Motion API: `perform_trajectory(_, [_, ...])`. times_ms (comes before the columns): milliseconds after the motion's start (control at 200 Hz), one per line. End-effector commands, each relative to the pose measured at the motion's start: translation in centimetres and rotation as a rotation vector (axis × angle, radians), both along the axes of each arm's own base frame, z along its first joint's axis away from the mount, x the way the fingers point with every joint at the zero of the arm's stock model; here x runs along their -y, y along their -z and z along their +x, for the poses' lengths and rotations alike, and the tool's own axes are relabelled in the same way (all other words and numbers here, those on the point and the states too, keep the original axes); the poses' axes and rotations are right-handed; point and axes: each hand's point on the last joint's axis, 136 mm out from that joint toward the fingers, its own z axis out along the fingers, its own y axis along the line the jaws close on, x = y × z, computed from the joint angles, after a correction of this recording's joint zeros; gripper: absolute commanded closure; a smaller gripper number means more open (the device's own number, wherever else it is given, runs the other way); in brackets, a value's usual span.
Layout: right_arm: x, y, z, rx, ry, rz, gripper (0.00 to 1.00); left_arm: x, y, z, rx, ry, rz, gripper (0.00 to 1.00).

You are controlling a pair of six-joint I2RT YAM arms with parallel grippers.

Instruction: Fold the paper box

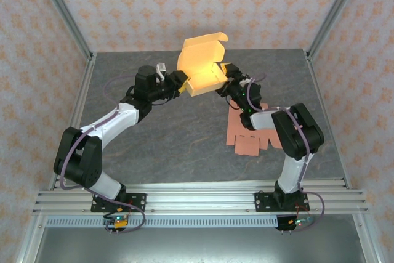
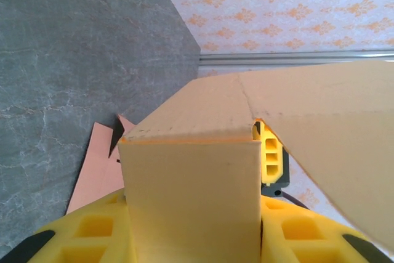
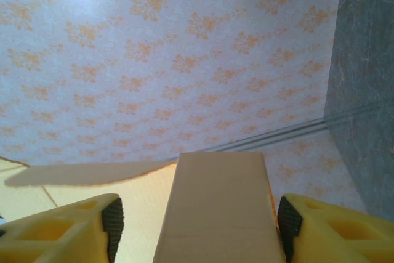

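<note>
The paper box hangs above the far middle of the table, lid raised, between both end effectors. The left end effector pinches its left wall, that arm stretched forward and angled inward. The right end effector is spread around a flap, one pad clear of it, its arm angled inward too. The box's underside is hidden.

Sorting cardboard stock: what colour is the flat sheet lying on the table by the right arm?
The flat sheet is salmon pink; top external view shows it best.
</note>
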Motion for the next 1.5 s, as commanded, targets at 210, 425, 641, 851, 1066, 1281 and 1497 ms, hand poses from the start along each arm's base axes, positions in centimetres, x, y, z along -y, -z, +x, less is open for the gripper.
perform_trajectory(210, [-1.6,-1.5,0.4,0.073,-0.048,-0.029,0.38,0.4,-2.6,-0.7,0.064,0.031,-0.044,0.81])
perform_trajectory(425, [-2.9,-1.6,0.3,0.119,-0.113,-0.114,0.56,0.3,-2.8,-0.9,0.076,0.037,-0.032,0.81])
perform_trajectory(641, [-3.7,-0.1,-0.6,0.162,-0.162,-0.343,0.65,0.2,-3.0,-0.8,0.089,0.039,0.013,0.81])
perform_trajectory(851, [-2.6,2.9,-2.0,0.132,-0.160,-0.615,0.65,0.1,-3.0,-0.8,0.096,0.045,0.042,0.81])
perform_trajectory(1066, [-2.0,3.1,-2.5,0.130,-0.162,-0.670,0.55,0.0,-1.1,-0.7,0.083,0.061,0.121,0.81])
perform_trajectory(1281, [-0.7,3.1,-3.2,0.136,-0.184,-0.643,0.30,-0.9,2.2,0.3,0.031,0.051,0.155,0.80])
perform_trajectory(1497, [0.1,5.0,-4.8,0.128,-0.263,-0.680,0.10,-1.1,5.5,1.5,-0.024,0.088,0.201,0.80])
